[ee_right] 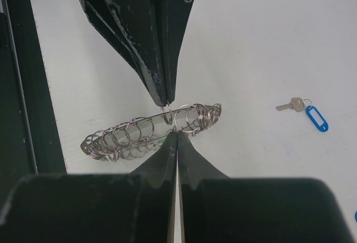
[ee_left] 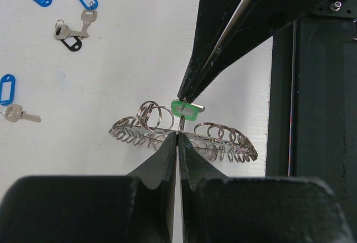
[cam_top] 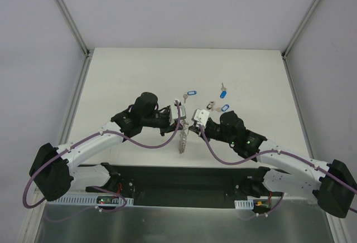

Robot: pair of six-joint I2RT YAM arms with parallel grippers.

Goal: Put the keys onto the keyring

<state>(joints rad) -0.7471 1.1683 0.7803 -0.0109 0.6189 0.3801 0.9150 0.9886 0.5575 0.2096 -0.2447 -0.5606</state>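
The keyring (cam_top: 182, 140) hangs edge-on between the two grippers, well above the table. My left gripper (cam_top: 180, 116) is shut on one of its small rings, as its wrist view shows (ee_left: 178, 135). The ring's fringe (ee_left: 228, 142) spreads to both sides. My right gripper (cam_top: 192, 123) is shut on the key with the green tag (ee_left: 184, 109) and holds it against the keyring's rim (ee_right: 122, 131). Three blue-tagged keys lie loose on the table (cam_top: 190, 94), (cam_top: 223, 93), (cam_top: 224, 108).
A black-tagged key lies among the blue ones. The black base plate (cam_top: 178, 179) runs along the near table edge, in front of the keyring. Grey enclosure walls with metal posts (cam_top: 67, 17) bound the table.
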